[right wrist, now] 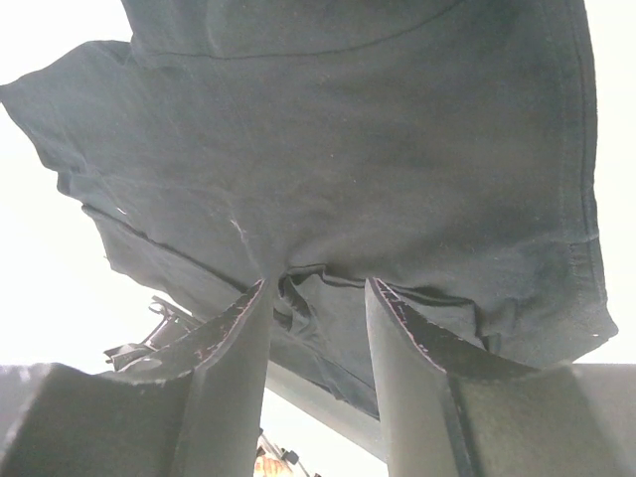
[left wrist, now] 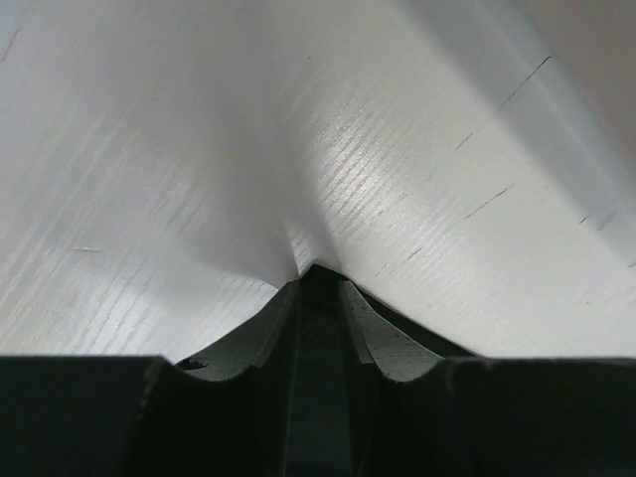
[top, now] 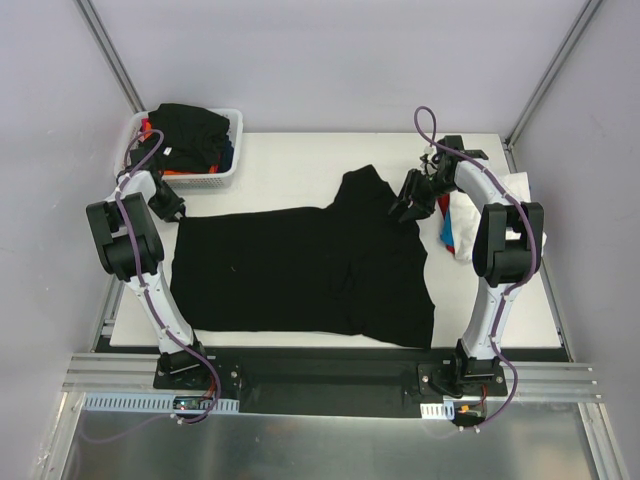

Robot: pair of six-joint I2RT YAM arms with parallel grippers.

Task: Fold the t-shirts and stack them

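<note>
A large black t-shirt (top: 300,270) lies spread flat across the white table (top: 290,160). My left gripper (top: 174,211) is down at the shirt's far left corner. In the left wrist view its tips (left wrist: 320,283) rest on the bare table (left wrist: 199,149), the jaws stand narrow, and only a dark strip shows between them. My right gripper (top: 406,208) is at the shirt's far right shoulder. There its jaws (right wrist: 316,288) stand apart, hovering above the black cloth (right wrist: 348,149), with nothing between them.
A white mesh basket (top: 205,178) at the far left corner holds more t-shirts, a black one (top: 190,125) on top and orange and blue ones showing. A white folded pile (top: 512,186) with red and blue edges (top: 447,238) lies by the right arm.
</note>
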